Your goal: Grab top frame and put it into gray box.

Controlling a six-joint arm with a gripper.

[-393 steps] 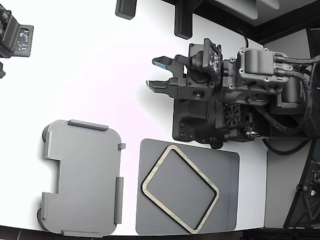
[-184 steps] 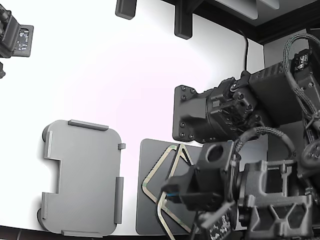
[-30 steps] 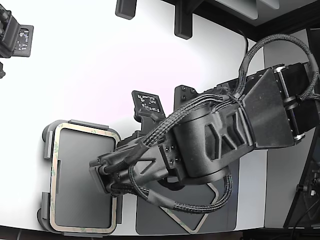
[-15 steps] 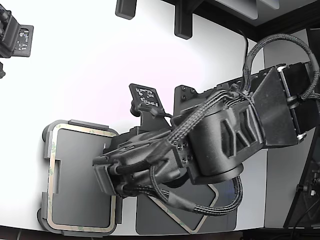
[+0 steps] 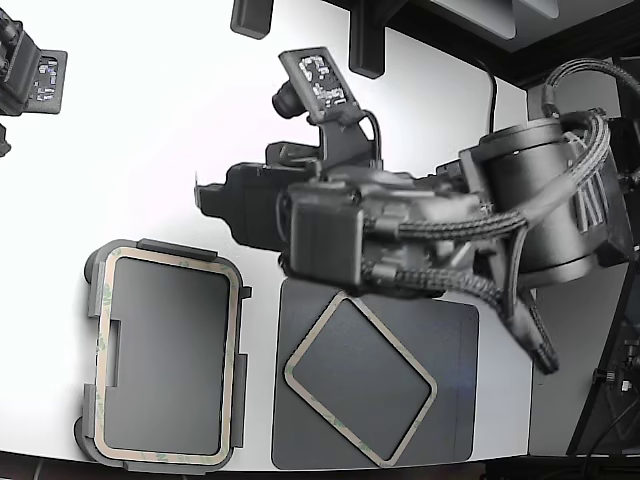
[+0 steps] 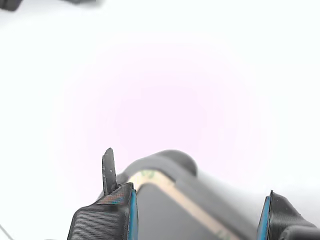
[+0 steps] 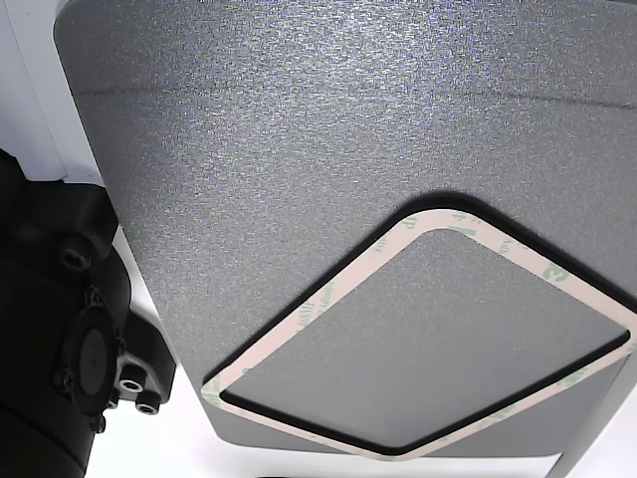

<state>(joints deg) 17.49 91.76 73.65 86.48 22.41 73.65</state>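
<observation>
The white table [image 5: 150, 130] looks smooth and faintly glossy, washed with glare. The light gray shallow plastic box [image 5: 93, 425] has a matt, moulded finish. Inside it lies a thin beige-tan frame [image 5: 103, 340] with faint green patches, flat and dull like paper or tape. A second beige frame [image 7: 299, 324] lies on the dark gray flat mat [image 7: 299, 129], whose surface is finely grained and slightly sparkly. The black fingers [image 6: 107, 220] look like ribbed plastic edged with blue pads. Braided cable sleeves [image 5: 450, 230] wrap the matt black arm.
</observation>
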